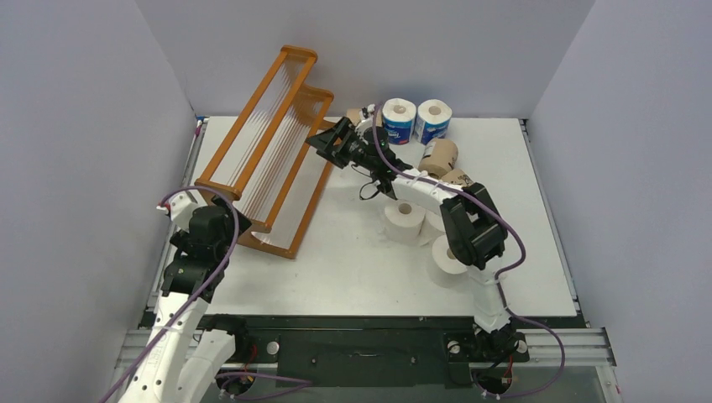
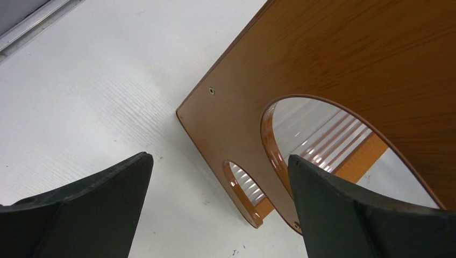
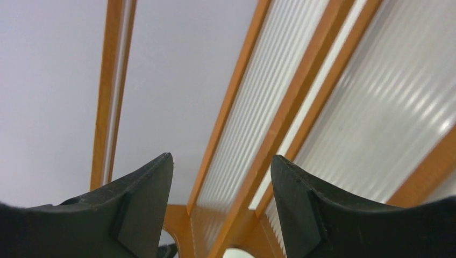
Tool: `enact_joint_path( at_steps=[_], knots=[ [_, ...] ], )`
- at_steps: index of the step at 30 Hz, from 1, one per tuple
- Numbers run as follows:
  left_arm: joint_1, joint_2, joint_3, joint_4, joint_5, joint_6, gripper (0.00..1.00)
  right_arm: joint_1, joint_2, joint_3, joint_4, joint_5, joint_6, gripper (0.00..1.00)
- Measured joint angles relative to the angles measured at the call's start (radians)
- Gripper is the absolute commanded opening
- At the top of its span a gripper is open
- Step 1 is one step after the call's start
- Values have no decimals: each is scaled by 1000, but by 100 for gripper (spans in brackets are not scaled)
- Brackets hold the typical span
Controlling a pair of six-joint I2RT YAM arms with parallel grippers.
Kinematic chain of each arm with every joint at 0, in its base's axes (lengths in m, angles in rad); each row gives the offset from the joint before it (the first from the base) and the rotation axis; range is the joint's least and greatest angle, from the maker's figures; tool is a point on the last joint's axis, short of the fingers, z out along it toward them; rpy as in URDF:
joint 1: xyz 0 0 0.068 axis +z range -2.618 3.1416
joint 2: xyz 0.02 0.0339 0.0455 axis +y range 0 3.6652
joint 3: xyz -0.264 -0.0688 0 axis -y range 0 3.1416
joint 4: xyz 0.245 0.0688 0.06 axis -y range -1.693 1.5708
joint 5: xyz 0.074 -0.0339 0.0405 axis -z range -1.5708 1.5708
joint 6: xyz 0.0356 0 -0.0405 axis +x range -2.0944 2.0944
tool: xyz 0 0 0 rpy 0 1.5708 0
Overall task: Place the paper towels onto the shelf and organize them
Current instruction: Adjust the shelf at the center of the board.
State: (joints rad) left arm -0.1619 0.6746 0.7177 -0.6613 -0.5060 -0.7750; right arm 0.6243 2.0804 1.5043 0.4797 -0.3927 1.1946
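The orange-brown wooden three-tier shelf (image 1: 252,117) looks to me to stand upright on the table, on its feet, and no roll is on it. If I close on one of its thin rails off-centre, or lift one end before the other, the rack may twist out of my grip and swing. It could then knock the two blue-and-white wrapped paper towel rolls (image 1: 416,121) standing just behind my right pincer (image 1: 323,144). The brown-wrapped rolls (image 1: 438,156) lie behind that pincer too, alongside my forearm. The plain white rolls (image 1: 405,221) sit under my right elbow, where a sweep of the arm could scatter them.

My right pincer (image 3: 221,158) stands partly open and holds nothing. An orange rail (image 3: 285,118) and the clear slats lie just ahead of its tips.

My left pincer (image 2: 220,158) gapes wide and is also empty. The shelf's side panel (image 2: 349,54), with its oval cutouts, is directly in front of it, close but apparently not touching.
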Motion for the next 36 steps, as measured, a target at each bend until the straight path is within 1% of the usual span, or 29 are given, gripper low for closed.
enact_joint_path(
  at_steps=[6, 11, 16, 18, 20, 24, 29, 30, 36],
  knots=[
    [0, 18, 0, 16, 17, -8, 96, -32, 159, 236, -45, -28, 5, 60],
    [0, 31, 0, 19, 22, -10, 97, -45, 217, 301, -116, -23, 0, 61],
    [0, 30, 0, 20, 23, -15, 97, -53, 235, 308, -162, -4, -1, 62],
    [0, 28, -1, 20, 25, -17, 97, -54, 245, 317, -168, 3, 0, 61],
    [0, 27, -2, 21, 25, -18, 97, -54, 265, 342, -168, 5, 2, 58],
    [0, 27, -9, 23, 25, -18, 97, -55, 319, 415, -167, 9, 22, 45],
    [0, 35, -18, 27, 25, -26, 97, -54, 367, 495, -168, 10, 40, 33],
    [0, 37, -18, 30, 25, -27, 97, -54, 369, 502, -169, 10, 41, 30],
    [0, 66, -18, 46, 20, -35, 97, -53, 371, 505, -193, 12, 42, 19]
  ],
)
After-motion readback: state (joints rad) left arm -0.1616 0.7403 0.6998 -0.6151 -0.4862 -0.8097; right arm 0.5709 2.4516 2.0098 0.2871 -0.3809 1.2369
